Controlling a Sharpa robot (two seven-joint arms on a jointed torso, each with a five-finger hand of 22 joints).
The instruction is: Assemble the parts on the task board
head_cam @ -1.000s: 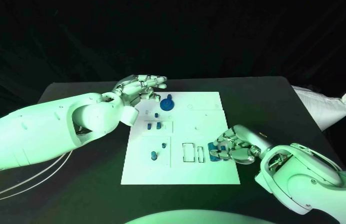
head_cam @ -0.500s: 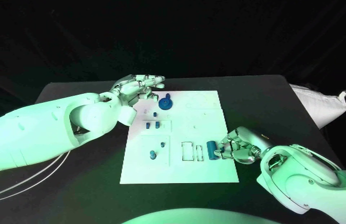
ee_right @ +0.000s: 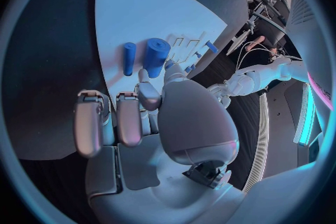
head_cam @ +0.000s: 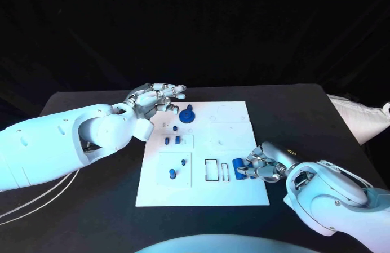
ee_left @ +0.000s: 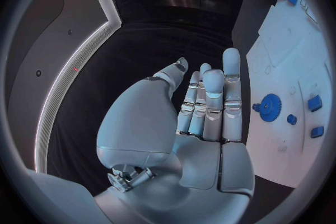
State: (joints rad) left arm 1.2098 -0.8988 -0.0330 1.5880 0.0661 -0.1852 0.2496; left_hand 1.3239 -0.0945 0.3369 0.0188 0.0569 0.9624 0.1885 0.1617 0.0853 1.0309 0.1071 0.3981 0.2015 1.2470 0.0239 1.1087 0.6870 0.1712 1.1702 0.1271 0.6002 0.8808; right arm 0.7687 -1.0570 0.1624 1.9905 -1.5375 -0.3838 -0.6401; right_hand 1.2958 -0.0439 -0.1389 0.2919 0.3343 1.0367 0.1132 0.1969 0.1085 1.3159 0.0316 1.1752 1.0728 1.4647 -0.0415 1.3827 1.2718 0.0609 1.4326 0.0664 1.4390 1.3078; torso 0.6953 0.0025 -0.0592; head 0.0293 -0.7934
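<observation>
Both of our hands sit at the edges of the task board (head_cam: 231,194), the white plate in the middle of the black table (head_cam: 309,112). Our left hand (head_cam: 154,100) hovers at the board's far left corner, holding nothing, its fingers extended close together, as the left wrist view shows (ee_left: 199,117). Our right hand (head_cam: 264,163) rests at the board's near right edge, fingers curled; its thumb and a fingertip seem to touch the blue cylinder (ee_right: 157,57), though we cannot tell whether they grip it. Just beside that cylinder lies one thinner blue rod (ee_right: 129,58), apart from the fingers. On the board we count one blue gear (head_cam: 187,116) near the left hand, two small blue pieces (head_cam: 172,141) side by side in the middle left, and two more blue pieces (head_cam: 174,173) in the near left square. Two narrow rectangular slots (head_cam: 211,170) lie left of the cylinder.
</observation>
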